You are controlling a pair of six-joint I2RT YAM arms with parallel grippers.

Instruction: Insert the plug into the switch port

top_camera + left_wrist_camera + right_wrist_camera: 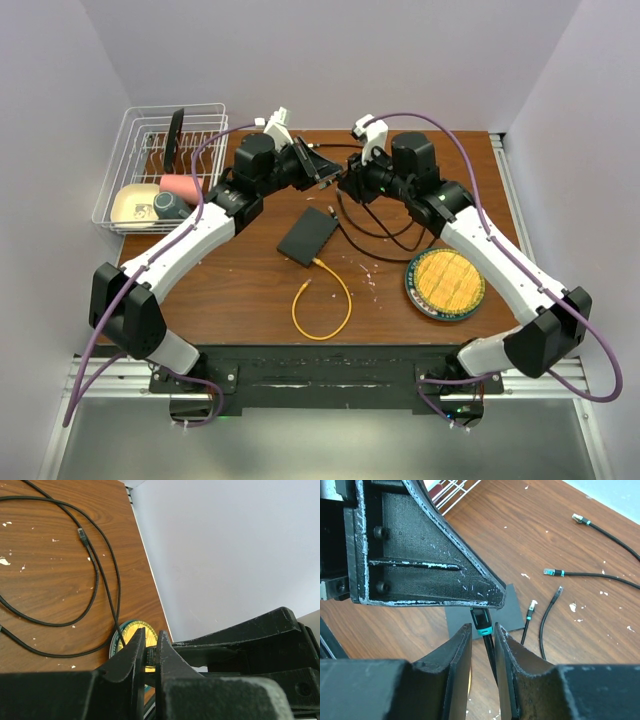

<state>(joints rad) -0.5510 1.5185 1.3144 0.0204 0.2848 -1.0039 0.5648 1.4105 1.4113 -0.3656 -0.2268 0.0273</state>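
Note:
The switch is a flat matte-black box lying on the wooden table at the centre; it also shows in the right wrist view. My left gripper hovers above and behind it, shut on a black plug with a teal boot. The plug's black cable hangs down between the fingers of my right gripper, which is open around it without clearly touching. My right gripper meets the left one tip to tip. The switch's sockets are not visible.
Loose black cables with several plugs lie right of the switch. A yellow cable loops in front of it. A round yellow-and-dark plate sits at the right. A white dish rack with items stands at the back left.

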